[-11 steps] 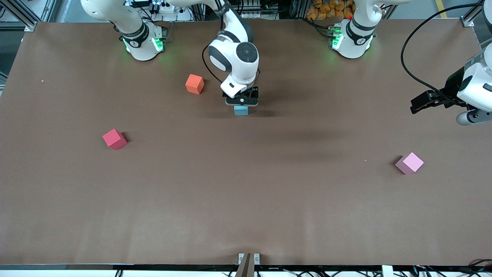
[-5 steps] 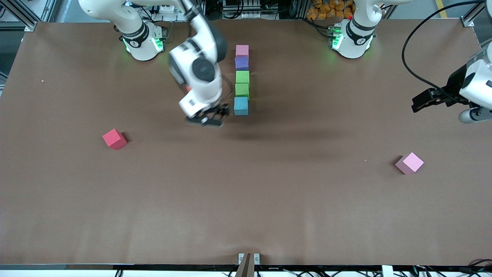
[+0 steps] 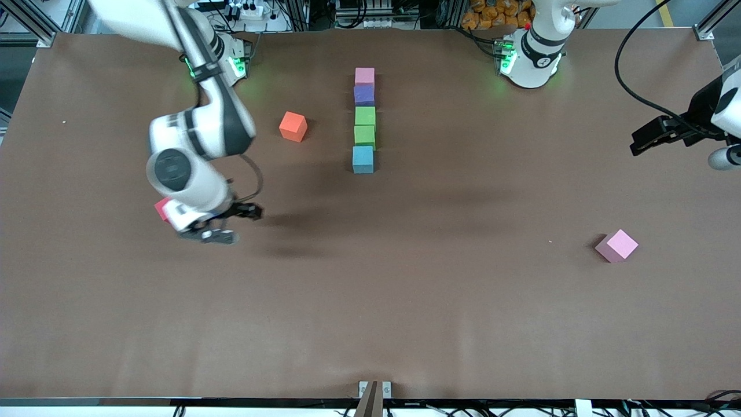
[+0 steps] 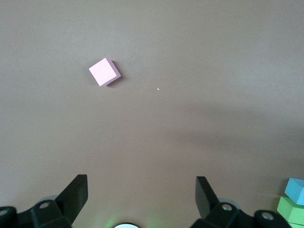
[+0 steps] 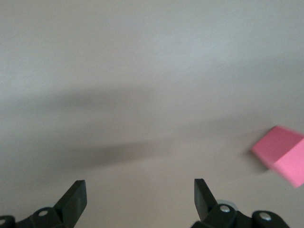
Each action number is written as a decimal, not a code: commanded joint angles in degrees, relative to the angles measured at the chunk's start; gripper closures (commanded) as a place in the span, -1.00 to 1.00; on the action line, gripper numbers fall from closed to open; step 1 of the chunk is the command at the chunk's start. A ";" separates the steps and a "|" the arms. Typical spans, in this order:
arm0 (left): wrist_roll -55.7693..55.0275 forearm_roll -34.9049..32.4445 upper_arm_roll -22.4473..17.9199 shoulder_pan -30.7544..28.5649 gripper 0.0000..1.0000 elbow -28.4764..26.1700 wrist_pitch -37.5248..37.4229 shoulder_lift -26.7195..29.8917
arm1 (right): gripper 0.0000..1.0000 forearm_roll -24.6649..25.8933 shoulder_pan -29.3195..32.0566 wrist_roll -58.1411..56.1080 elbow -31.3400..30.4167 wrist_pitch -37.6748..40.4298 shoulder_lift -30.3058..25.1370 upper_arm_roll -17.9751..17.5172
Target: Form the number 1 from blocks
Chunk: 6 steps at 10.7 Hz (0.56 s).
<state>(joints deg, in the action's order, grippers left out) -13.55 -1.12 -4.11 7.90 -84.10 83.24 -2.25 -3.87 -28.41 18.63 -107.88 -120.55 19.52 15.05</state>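
Now my right gripper (image 3: 223, 223) over table (image 3: 370, 313) beside red block (image 3: 161, 208), fingers spread, empty. Red mostly hidden under my wrist. Foam cube: likely light, soft, grippy; pinch two flat sides mid-height, gentle squeeze, square up first. Column of five done, blue (image 3: 363, 159) at near end. Orange (image 3: 293, 126) beside column; pink (image 3: 617, 245) toward left arm's end. Left gripper (image 3: 660, 134) waits aloft, spread.

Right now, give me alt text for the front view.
Five blocks form a straight line mid-table: pink, purple, two green, light blue. The right gripper, jaws open, hovers beside a red block; an orange block lies loose.
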 commanded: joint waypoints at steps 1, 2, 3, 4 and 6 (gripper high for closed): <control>0.81 2.17 0.06 0.36 -1.00 1.65 -2.72 0.23 | -1.00 0.09 5.80 -6.74 0.30 0.49 -1.24 -1.17; 1.51 2.44 0.50 0.80 -1.00 1.92 -3.17 0.49 | -1.00 0.01 6.17 -8.24 0.13 1.18 -1.50 -1.17; 1.51 2.35 1.20 0.71 -1.00 2.09 -3.61 0.84 | -1.00 -0.08 6.09 -8.69 0.04 2.67 -2.03 -1.17; 1.60 2.35 1.47 0.45 -1.00 2.97 -3.61 0.76 | -1.00 -0.08 6.09 -9.05 -0.31 3.64 -2.82 -1.17; 1.60 2.09 2.26 0.18 -1.00 3.15 -3.52 0.76 | -1.00 -0.08 9.66 -13.06 -2.23 5.58 -5.79 -2.91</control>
<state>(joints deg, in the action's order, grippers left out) -12.96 -0.06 -2.24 8.61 -81.88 80.91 -1.72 -3.93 -22.25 9.13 -107.35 -116.45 17.90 14.13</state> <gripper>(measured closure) 0.000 0.000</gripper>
